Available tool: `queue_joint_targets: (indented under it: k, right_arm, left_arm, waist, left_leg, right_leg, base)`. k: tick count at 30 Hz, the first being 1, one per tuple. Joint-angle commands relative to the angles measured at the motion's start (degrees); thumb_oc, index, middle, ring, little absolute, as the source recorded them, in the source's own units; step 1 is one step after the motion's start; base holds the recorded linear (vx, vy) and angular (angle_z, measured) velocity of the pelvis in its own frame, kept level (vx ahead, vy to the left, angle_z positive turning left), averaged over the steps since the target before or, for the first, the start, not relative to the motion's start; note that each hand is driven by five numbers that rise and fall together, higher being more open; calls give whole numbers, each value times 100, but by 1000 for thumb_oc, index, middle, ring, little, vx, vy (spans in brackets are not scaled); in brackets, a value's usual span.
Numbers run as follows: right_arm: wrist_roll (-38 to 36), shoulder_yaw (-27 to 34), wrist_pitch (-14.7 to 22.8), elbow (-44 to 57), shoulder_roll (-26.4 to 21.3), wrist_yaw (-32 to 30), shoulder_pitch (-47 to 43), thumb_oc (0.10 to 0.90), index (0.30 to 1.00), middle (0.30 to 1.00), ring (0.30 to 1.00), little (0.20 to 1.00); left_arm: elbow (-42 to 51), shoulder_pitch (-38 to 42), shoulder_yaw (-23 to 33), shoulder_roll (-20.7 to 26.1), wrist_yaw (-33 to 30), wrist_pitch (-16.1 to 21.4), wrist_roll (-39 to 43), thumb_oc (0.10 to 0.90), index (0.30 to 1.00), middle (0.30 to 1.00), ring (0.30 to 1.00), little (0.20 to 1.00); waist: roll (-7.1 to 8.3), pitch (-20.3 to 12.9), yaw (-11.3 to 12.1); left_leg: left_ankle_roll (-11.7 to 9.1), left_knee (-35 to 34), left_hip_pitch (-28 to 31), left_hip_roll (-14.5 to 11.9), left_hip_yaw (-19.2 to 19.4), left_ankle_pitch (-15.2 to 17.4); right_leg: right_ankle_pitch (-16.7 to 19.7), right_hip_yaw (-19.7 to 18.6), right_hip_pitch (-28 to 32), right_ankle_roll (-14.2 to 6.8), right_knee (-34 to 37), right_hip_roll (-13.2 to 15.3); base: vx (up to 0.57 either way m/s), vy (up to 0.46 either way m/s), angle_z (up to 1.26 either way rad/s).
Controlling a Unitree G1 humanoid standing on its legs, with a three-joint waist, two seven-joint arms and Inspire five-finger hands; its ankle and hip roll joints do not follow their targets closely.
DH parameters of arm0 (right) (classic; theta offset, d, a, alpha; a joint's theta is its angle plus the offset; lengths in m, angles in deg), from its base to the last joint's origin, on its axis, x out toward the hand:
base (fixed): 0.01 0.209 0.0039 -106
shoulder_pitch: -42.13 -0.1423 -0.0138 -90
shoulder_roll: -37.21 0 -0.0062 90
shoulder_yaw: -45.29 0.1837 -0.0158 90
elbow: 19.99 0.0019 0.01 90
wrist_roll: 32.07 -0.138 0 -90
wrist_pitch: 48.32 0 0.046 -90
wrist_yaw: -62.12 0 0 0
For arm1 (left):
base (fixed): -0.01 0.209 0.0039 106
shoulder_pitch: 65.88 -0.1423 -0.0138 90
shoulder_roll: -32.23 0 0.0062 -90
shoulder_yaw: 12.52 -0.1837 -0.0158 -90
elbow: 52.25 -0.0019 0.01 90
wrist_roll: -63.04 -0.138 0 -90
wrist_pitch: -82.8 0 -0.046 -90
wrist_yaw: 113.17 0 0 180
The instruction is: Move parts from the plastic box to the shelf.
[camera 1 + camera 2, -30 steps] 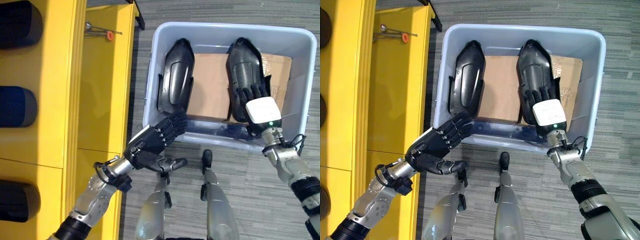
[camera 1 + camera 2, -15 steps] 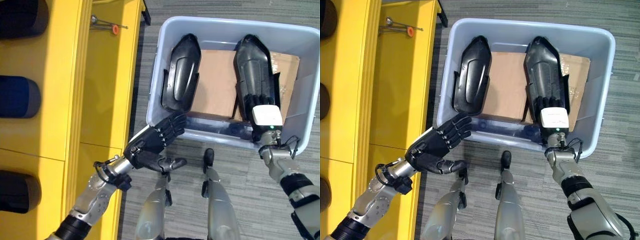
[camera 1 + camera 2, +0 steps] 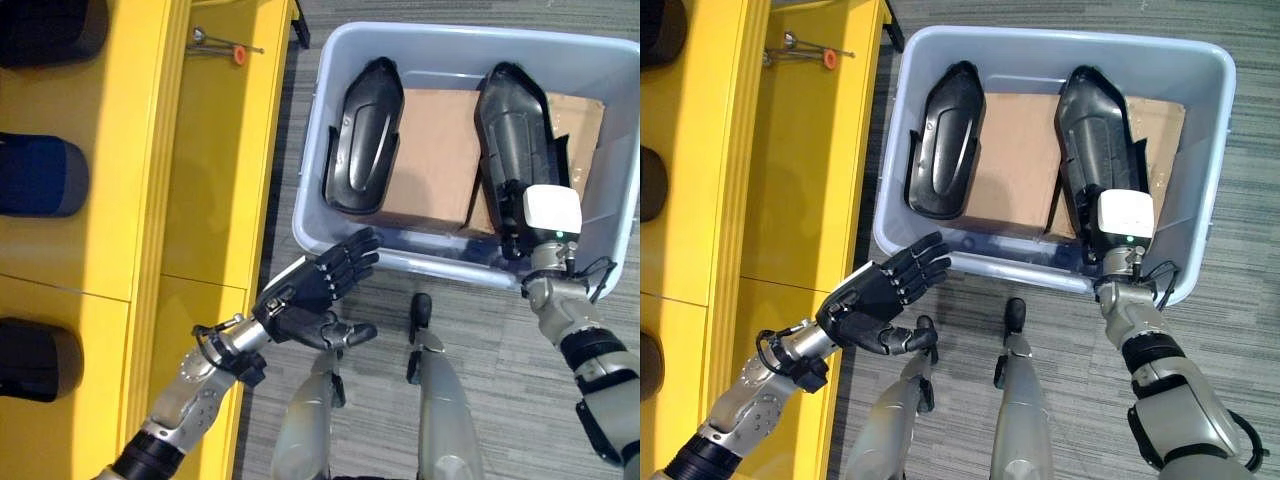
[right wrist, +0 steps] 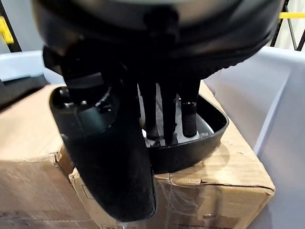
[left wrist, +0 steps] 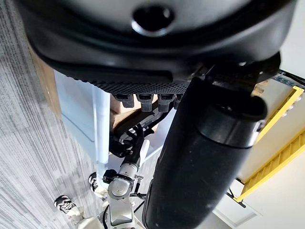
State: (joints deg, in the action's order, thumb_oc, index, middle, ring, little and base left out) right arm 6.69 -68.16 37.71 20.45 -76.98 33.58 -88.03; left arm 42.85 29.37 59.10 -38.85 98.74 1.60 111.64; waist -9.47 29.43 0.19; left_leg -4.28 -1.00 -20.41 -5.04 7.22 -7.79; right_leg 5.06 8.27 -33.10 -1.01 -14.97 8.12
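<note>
Right wrist view showed my right hand with fingers hooked into the black part, gripping it for lifting; left hand hung open outside the box's near rim.

You have grey, ribbed carpet floor underneath everything. At 12 o'clock on it sits the pale blue plastic box; at 9 o'clock stands the yellow metal shelf. On the shelf's upper tier lie dark rounded parts — on its lower tier, near 11 o'clock, a thin metal tool with an orange tip.
</note>
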Motion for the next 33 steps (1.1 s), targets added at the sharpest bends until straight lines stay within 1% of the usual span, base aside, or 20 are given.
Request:
queue_joint_targets:
  k: [1,3,4,6,7,8,10,13,14,15,17,20,21,22,23,25,26,27,29,33]
  right_arm:
    - [191,-459,62,-546,-72,281,510,400,300,300,300,300]
    - [240,-464,43,-402,-75,165,604,400,300,300,300,300]
    - [70,-404,5,-130,-84,-12,828,400,300,300,300,300]
    - [105,-307,161,122,-91,-150,972,400,300,300,300,300]
    - [179,-226,284,451,-107,-319,1052,400,300,300,300,300]
    - [196,-209,289,516,-113,-311,1064,400,300,300,300,300]
    - [418,-57,371,1173,-204,-459,1147,400,300,300,300,300]
    - [678,165,311,1963,-320,-557,1343,400,300,300,300,300]
    - [815,281,307,2314,-371,-556,1445,400,300,300,300,300]
    - [1036,411,400,2637,-425,-545,1531,400,300,300,300,300]
    - [1244,476,459,2925,-496,-519,1558,400,300,300,300,300]
    - [1239,620,587,3251,-619,-556,1598,400,300,300,300,300]
    - [1201,661,641,3340,-645,-608,1628,400,300,300,300,300]
    - [1148,812,753,3707,-710,-610,1713,400,300,300,300,300]
    - [1148,824,752,3720,-711,-604,1730,400,300,300,300,300]
    - [984,1046,934,4017,-719,-593,1897,400,300,300,300,300]
    - [968,1125,1000,4097,-699,-586,1971,400,300,300,300,300]
    - [730,1459,1274,4434,-617,-570,2345,400,300,300,300,300]
    - [579,1606,1466,4781,-544,-451,2655,400,300,300,300,300]
    - [259,1686,1486,5031,-354,-272,2997,400,300,300,300,300]
  left_arm:
    - [723,-16,43,-204,265,675,94,900,1000,1000,1000,1000]
    - [757,-58,88,-225,295,712,94,900,1000,1000,1000,1000]
    - [820,-124,169,-216,337,678,184,900,1000,1000,1000,1000]
    - [878,-187,231,-213,324,589,330,900,1000,1000,1000,1000]
    - [879,-218,307,-231,276,537,316,900,1000,1000,1000,1000]
    - [882,-224,312,-227,277,526,316,900,1000,1000,1000,1000]
    - [884,-311,400,-222,379,494,257,900,1000,1000,1000,1000]
    - [923,-427,525,-213,394,501,324,900,1000,1000,1000,1000]
    - [932,-487,571,-222,289,546,404,900,1000,1000,1000,1000]
    - [923,-519,633,-243,311,480,516,900,1000,1000,1000,1000]
    - [870,-584,656,-267,422,485,444,900,1000,1000,1000,1000]
    - [863,-687,672,-250,517,513,409,900,1000,1000,1000,1000]
    - [875,-713,673,-244,506,525,429,900,1000,1000,1000,1000]
    - [881,-779,694,-254,401,618,440,900,1000,1000,1000,1000]
    - [884,-781,688,-252,399,619,438,900,1000,1000,1000,1000]
    - [916,-876,733,-304,247,653,448,900,1000,1000,1000,1000]
    - [918,-914,759,-320,239,636,461,900,1000,1000,1000,1000]
    - [891,-1114,841,-398,305,623,372,900,1000,1000,1000,1000]
    - [881,-1309,870,-454,283,729,238,900,1000,1000,1000,1000]
    - [888,-1465,977,-510,227,795,297,900,1000,1000,1000,1000]
  waist:
    - [-419,36,106]
    - [-407,36,82]
    - [-369,36,39]
    - [-332,36,7]
    - [-278,36,-25]
    - [-271,36,-27]
    - [-172,36,-81]
    - [-61,36,-148]
    - [9,36,-195]
    - [95,17,-235]
    - [196,-116,-241]
    - [335,-291,-233]
    - [364,-354,-221]
    - [464,-547,-227]
    - [463,-545,-224]
    - [549,-760,-205]
    - [569,-823,-200]
    - [671,-1130,-159]
    - [745,-1414,-108]
    - [835,-1701,-83]
  left_leg:
    - [121,328,-112,81,197,382]
    - [125,310,-61,81,207,382]
    - [133,274,46,73,214,390]
    - [147,243,164,74,199,407]
    - [156,222,271,73,186,421]
    - [156,216,294,72,183,421]
    - [157,189,482,61,150,446]
    - [151,161,701,28,156,464]
    - [146,145,854,16,154,484]
    - [145,112,1030,6,156,504]
    - [135,53,1184,-19,173,516]
    - [136,-20,1368,-35,159,542]
    - [138,-30,1379,-47,158,535]
    - [137,-44,1492,-65,150,549]
    - [137,-47,1501,-64,149,549]
    - [145,-34,1626,-69,137,590]
    - [150,-27,1660,-68,128,604]
    - [159,-50,1820,-46,75,652]
    - [165,-138,1991,-41,46,670]
    - [173,-270,2188,-35,58,685]
  right_leg:
    - [-1196,239,500,-8,-389,-163]
    - [-1185,221,549,-10,-355,-169]
    - [-1171,193,663,-17,-291,-178]
    - [-1167,170,796,-31,-238,-185]
    - [-1147,154,920,-54,-180,-182]
    - [-1144,154,950,-56,-165,-183]
    - [-1127,105,1182,-76,-68,-202]
    - [-1075,57,1446,-100,69,-236]
    - [-1060,29,1626,-111,155,-250]
    - [-1035,14,1842,-124,277,-265]
    - [-972,-16,2031,-145,445,-285]
    - [-934,-22,2268,-167,584,-299]
    - [-896,-27,2301,-167,634,-311]
    - [-871,-33,2459,-175,717,-319]
    - [-870,-32,2470,-175,724,-319]
    - [-884,-8,2659,-171,773,-317]
    - [-892,0,2714,-169,780,-312]
    - [-899,45,2974,-187,883,-279]
    - [-865,97,3222,-221,1047,-246]
    - [-753,142,3469,-307,1304,-186]
  base:
    - [1,91,-3]
    - [2,66,-3]
    - [11,55,-4]
    - [15,50,-5]
    - [10,28,-5]
    - [9,31,-3]
    - [2,18,2]
    - [24,41,0]
    - [51,48,-4]
    - [80,51,0]
    - [79,31,0]
    - [57,16,-6]
    - [125,47,0]
    - [98,40,5]
    - [159,68,5]
    - [125,55,-1]
    - [206,107,1]
    - [228,137,5]
    - [198,154,10]
    - [93,149,8]
